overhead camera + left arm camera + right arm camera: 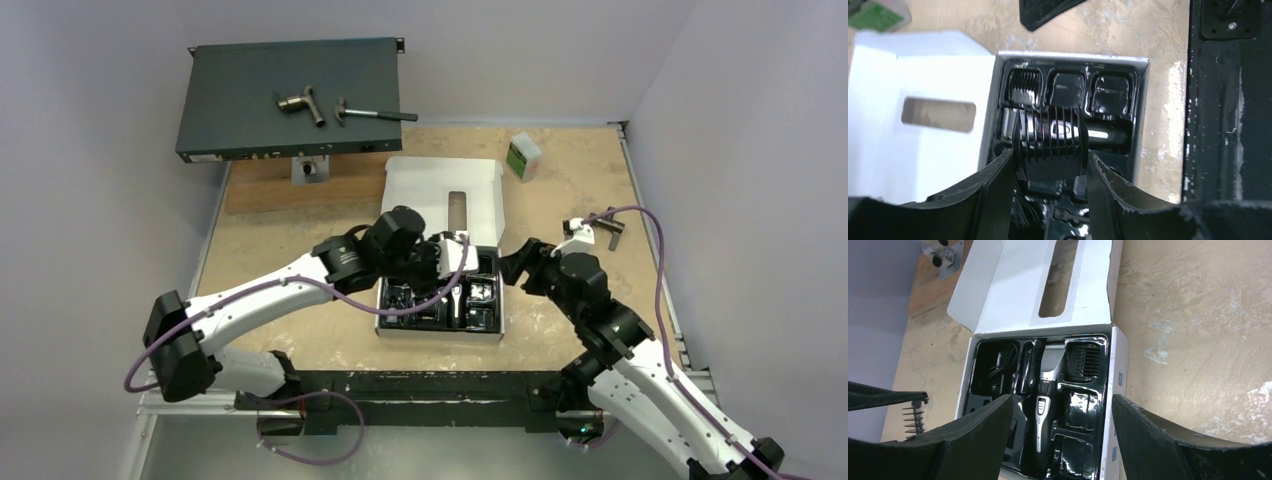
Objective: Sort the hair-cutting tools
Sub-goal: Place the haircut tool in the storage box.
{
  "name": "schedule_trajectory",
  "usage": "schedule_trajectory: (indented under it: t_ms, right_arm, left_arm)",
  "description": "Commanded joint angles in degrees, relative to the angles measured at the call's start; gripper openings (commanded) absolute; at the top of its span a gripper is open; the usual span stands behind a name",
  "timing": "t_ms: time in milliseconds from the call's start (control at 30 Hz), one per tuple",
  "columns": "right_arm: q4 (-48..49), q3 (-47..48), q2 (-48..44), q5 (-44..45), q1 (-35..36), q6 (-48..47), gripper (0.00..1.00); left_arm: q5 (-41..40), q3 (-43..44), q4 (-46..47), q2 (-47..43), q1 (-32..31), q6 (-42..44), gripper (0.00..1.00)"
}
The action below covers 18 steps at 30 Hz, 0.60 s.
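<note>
Worktop (560, 180) first: the top view shows you an open white box (440, 185) on it, lid laid flat on the far side of both end effectors, with the left arm reaching in over its black tray (482, 318). That view hides most of the tray under that arm, so go to the wrist cameras for the contents.

From the right wrist you see the tray (1078, 437) almost whole. The hair clipper (1048, 390) lies in the middle slot just ahead of the right end effector (1062, 400), whose fingers are spread wide with nothing between them. A coiled cable (1000, 367) sits in the compartment to the left of the clipper.

The left wrist gives you what the others do not. The left end effector (1050, 156) is clamped on a comb attachment (1050, 142), teeth pointing away from the wrist, directly over the clipper (1098, 134). The two do not touch. Only its tooth tips (914, 416) show at the left edge of the right wrist view.

A second comb attachment (1025, 85) is seated in a pocket just beyond the left end effector, beside the clipper's blade end (1085, 359).
</note>
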Motion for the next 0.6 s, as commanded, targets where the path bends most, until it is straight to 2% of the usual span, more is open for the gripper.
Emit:
schedule_trajectory:
  t_ms: [0, 233, 467, 567]
  right_arm:
    - [-3.8, 0.2, -1.7, 4.0, 0.2, 4.7, 0.72]
    - [-5.3, -1.1, -5.0, 4.6, 0.1, 10.8, 0.71]
    - [-8.2, -1.1, -7.4, 8.1, 0.1, 10.4, 0.71]
    - [-8.0, -2.1, -7.7, 10.3, 0.1, 11.5, 0.75]
  left_arm:
    - [4.6, 9.1, -2.5, 7.6, -2.1, 10.7, 0.00]
    - [3.2, 18.7, -9.3, 20.5, -6.3, 17.6, 0.00]
    - [1.8, 17.9, -6.0, 23.8, -6.3, 18.6, 0.00]
    - [1.4, 17.7, -4.3, 24.7, -6.3, 18.5, 0.00]
